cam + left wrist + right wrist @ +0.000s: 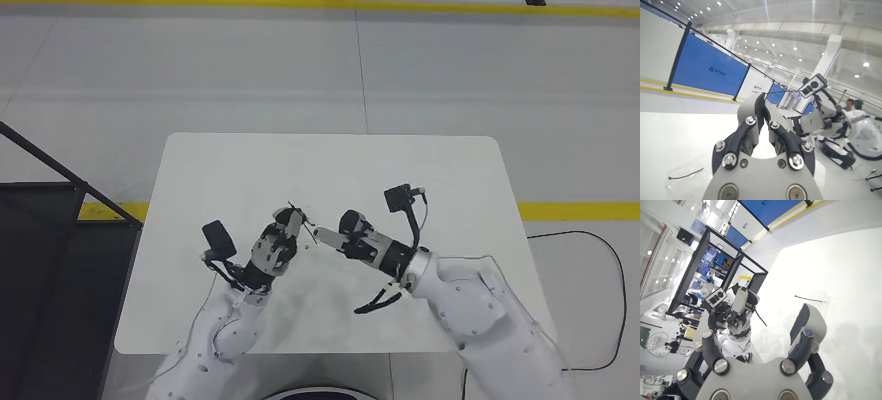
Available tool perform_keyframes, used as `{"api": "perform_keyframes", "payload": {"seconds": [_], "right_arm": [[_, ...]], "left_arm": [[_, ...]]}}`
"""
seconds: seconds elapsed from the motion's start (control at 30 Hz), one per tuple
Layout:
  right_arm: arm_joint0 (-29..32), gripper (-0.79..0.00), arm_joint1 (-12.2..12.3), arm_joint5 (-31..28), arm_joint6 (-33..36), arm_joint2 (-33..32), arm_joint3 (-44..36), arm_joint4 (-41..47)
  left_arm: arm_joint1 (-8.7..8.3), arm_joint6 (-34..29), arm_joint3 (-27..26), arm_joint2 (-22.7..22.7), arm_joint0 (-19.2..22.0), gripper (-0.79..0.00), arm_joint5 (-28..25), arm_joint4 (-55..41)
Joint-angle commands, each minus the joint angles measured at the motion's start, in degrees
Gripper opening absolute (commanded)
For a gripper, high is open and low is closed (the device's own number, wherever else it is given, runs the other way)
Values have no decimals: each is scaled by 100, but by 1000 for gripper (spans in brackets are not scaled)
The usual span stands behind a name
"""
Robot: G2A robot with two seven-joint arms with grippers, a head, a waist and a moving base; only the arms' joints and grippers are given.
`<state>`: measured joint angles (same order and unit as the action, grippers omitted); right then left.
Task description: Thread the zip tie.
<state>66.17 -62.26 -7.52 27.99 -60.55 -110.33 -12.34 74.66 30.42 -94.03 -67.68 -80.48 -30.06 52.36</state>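
Note:
A thin black zip tie (303, 225) is pinched in my left gripper (288, 225), which is shut on it above the middle of the white table (400, 170). In the left wrist view the strap (780, 92) sticks out sideways from the closed fingertips of the left gripper (762, 100). My right gripper (335, 232) hovers just beside it, open and empty. The right wrist view has the right gripper (761, 313) facing the left gripper (743, 290), with the tie's tail (760, 317) hanging down from it.
A second black zip tie (685, 175) lies flat on the table on a clear plastic sheet, also visible as the spare tie (810, 299). A dark framed rack (40, 260) stands off the table's left edge.

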Motion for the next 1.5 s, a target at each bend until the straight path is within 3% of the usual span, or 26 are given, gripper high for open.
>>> {"api": "perform_keyframes", "payload": {"seconds": [0.0,0.17,0.23,0.37,0.43,0.53,1.0,1.17,1.33,1.47], "right_arm": [[111,0,5,-321,-94,-29,19,-37],[287,0,7,-726,-166,-31,66,-186],[291,-102,-5,-715,-194,14,72,-288],[224,-222,-47,-635,-228,142,104,-378],[182,-332,-66,-612,-225,186,130,-384],[140,-422,-90,-604,-235,226,161,-392],[68,-499,-150,-624,-58,290,196,-500],[55,-566,-171,-601,-33,302,191,-523],[54,-686,-190,-612,-33,293,207,-516],[59,-699,-203,-593,-36,282,208,-517]], "left_arm": [[0,-67,-21,-11,-1,-785,-164,-204],[-8,-212,-38,-76,-28,-785,-461,-520],[-11,-261,-52,-94,-44,-785,-536,-572],[-10,-304,-56,-111,-72,-785,-601,-587],[-6,-308,-46,-107,-78,-785,-625,-593],[0,-318,-29,-107,-75,-785,-637,-599],[28,-458,6,-98,-50,-785,-701,-731],[37,-477,13,-103,-46,-785,-712,-741],[47,-476,26,-106,-46,-785,-728,-752],[53,-469,45,-117,-46,-785,-744,-758]]}}
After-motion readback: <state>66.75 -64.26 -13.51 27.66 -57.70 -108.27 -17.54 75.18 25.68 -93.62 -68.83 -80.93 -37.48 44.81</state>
